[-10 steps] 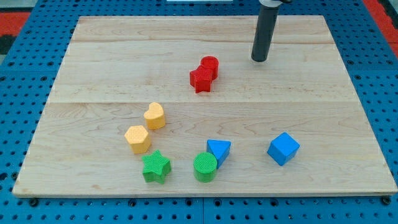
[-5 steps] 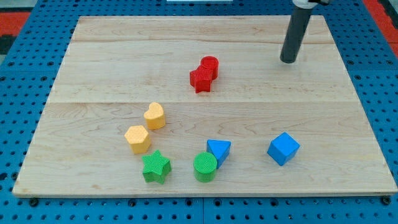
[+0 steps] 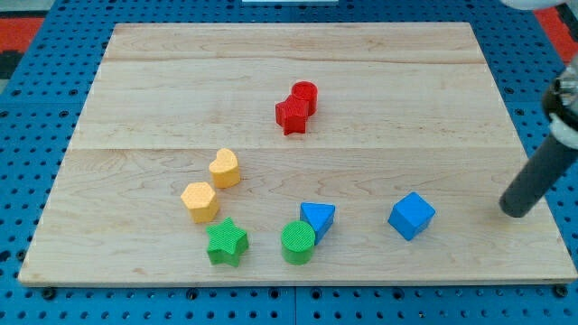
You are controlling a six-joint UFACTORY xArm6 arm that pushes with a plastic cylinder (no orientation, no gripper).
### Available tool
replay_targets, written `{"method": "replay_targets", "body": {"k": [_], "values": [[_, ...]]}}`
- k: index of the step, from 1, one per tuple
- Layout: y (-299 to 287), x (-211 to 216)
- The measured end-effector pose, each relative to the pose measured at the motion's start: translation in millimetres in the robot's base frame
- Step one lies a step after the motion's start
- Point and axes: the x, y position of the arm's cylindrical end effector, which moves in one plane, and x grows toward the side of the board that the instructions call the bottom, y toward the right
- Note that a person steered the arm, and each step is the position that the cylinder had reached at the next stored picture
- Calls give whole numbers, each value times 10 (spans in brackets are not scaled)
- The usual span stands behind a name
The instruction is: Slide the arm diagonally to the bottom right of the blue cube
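Rod, no hand to judge, has swept across the board; my tip (image 3: 516, 213) sits right of the blue cube (image 3: 412, 216), needing slightly lower.

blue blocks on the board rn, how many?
2. The blue cube sits at the view's lower right, left of my tip; the blue triangle touches the green cylinder. None looks hidden.

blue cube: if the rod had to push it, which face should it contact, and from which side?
No grip is possible, only a push. The blue cube sits rotated, a corner toward the view's bottom. My tip is at its right, apart from it. Probably best to meet the right-hand face squarely, coming from the view's right; hitting a corner would likely spin it.
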Motion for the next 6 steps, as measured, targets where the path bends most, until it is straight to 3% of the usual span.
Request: {"method": "replay_targets", "body": {"k": [2, 3, 4, 6], "values": [[-219, 59], [-282, 585], [-825, 762], [-2161, 639]]}}
